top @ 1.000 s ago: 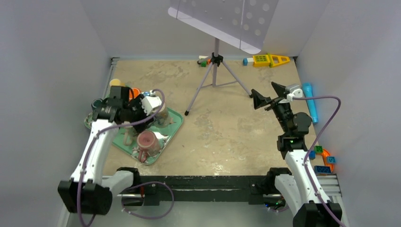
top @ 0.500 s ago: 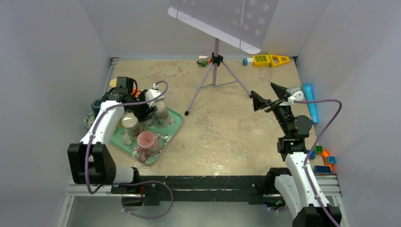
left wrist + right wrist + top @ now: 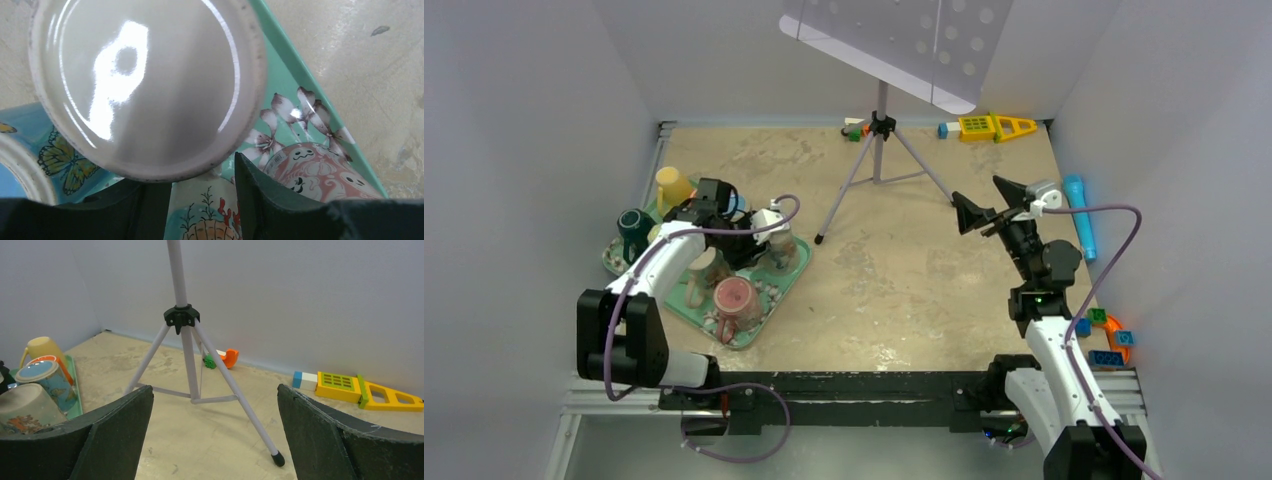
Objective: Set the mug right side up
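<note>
Left pincer hovers at the mug, which stands base-up on the green tray by the counter's left edge. Its fingers sit a narrow gap apart with painted ceramic showing between, and I cannot tell whether they grip; going for the wall rather than the base would, I reckon, allow a flip. A second ago it hung nearer the tray's middle.

Your mug shows a smooth, glossy glazed ceramic base with bright glare and a duller, speckled edge. The tray looks like shiny printed plastic. The table is matt, rough and mottled. The tripod looks like smooth, satin metal.
</note>
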`<state>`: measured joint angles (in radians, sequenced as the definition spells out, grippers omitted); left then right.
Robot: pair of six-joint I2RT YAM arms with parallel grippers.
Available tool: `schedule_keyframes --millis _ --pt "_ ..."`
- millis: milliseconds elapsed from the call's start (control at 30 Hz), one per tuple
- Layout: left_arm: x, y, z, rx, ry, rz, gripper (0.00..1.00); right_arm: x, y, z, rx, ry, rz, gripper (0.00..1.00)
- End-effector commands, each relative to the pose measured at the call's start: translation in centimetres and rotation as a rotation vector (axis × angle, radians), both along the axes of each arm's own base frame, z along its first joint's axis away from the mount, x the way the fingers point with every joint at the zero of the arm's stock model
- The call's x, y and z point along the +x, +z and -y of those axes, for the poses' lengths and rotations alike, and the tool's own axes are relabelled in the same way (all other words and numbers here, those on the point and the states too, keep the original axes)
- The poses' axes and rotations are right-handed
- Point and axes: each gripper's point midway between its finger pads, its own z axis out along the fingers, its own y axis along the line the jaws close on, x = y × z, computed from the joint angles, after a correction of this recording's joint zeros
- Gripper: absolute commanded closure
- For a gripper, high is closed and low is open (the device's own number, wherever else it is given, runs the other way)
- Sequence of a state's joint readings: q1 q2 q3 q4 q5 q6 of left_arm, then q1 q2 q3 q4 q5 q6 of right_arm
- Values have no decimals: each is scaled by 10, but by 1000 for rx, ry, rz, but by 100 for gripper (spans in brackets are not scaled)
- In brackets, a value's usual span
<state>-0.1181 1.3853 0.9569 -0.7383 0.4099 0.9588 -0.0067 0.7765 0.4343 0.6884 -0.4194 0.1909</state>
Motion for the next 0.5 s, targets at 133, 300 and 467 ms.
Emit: schedule_keyframes --millis 133,300,467 --pt "32 1 6 -48 94 30 59 -1 9 -4 5 27 36 3" --pt "28 -4 10 -67 80 -7 93 0 9 -4 7 26 31 2" --pt "26 42 26 -184 124 16 100 -2 15 -9 21 57 4 3"
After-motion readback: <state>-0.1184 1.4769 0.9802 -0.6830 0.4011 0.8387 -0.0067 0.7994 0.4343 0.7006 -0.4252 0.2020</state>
